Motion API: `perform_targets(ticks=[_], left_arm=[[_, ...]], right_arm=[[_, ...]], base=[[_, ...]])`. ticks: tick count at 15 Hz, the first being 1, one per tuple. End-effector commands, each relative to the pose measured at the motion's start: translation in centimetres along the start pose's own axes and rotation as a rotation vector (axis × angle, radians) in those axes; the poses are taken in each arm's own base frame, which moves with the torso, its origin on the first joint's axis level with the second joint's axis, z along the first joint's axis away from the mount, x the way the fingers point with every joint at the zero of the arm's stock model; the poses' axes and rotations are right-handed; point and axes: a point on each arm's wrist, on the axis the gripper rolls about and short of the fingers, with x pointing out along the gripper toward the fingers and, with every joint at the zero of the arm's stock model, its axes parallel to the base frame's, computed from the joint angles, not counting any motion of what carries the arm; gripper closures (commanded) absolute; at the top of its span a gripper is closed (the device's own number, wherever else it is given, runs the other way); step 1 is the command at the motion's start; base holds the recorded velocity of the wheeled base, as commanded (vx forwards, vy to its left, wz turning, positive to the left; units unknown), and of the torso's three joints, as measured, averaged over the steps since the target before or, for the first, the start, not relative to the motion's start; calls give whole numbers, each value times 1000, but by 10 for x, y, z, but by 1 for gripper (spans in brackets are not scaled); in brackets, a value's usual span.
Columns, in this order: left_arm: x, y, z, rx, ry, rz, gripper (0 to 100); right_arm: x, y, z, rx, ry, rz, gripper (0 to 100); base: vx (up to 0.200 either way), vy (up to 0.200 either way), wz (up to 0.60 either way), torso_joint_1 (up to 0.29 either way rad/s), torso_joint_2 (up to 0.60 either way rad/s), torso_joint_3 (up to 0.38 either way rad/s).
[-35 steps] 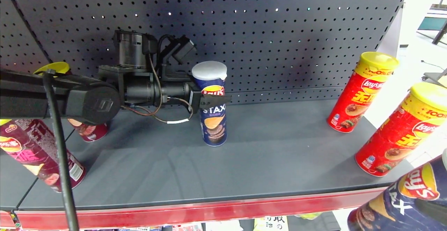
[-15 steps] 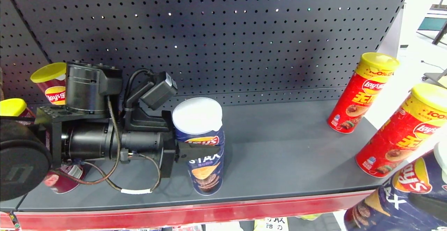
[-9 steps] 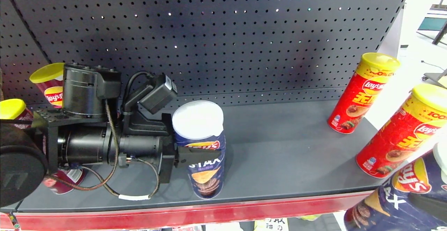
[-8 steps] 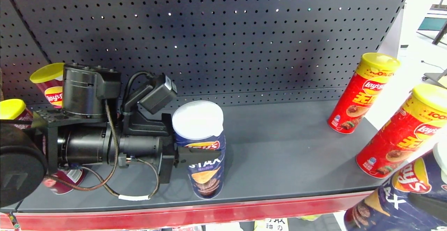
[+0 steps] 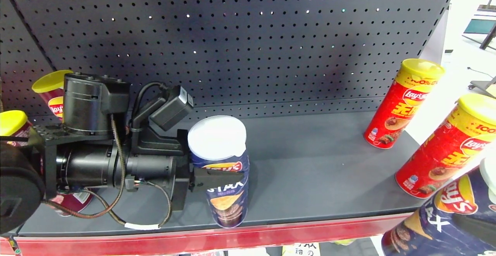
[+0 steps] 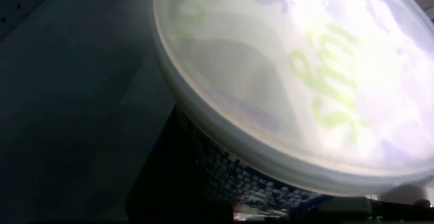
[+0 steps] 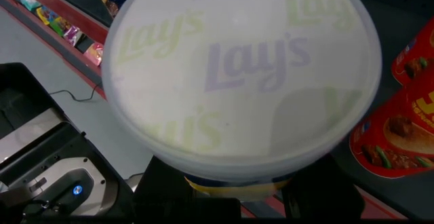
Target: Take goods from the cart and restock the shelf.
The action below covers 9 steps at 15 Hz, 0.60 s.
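Observation:
A blue chip can with a white lid (image 5: 223,159) stands upright at the front edge of the grey shelf (image 5: 310,170). My left gripper (image 5: 221,175) is shut on its middle from the left side. That lid (image 6: 291,81) sits close under the left wrist camera. At the lower right a second blue can (image 5: 438,217) hangs tilted below the shelf edge, and my right gripper (image 7: 237,197) is shut on it. Its white lid (image 7: 244,68) sits close under the right wrist camera. I cannot tell whether the first can's base touches the shelf.
Two red cans with yellow lids (image 5: 407,105) (image 5: 451,151) stand at the shelf's right end. Maroon cans with yellow lids (image 5: 48,89) (image 5: 11,122) stand behind my left arm. A pegboard wall (image 5: 252,35) backs the shelf, and a red lip (image 5: 310,229) runs along its front.
My left gripper has drawn the blue can from the back of the shelf to its front edge, and slightly leftward. The right can has barely shifted.

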Motion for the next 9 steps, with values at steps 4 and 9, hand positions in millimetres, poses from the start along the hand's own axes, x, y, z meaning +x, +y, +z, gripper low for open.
perform_targets(ticks=[4, 9], left_arm=[[-1, -1, -3, -2, 5, -1, 100], [-6, -5, -2, 10, -3, 11, 0]], right_arm=[[0, 0, 0, -3, -2, 0, 100], [3, -2, 5, -5, 1, 4, 100]], base=[[0, 0, 0, 0, 0, 0], [0, 0, 0, 0, 0, 0]])
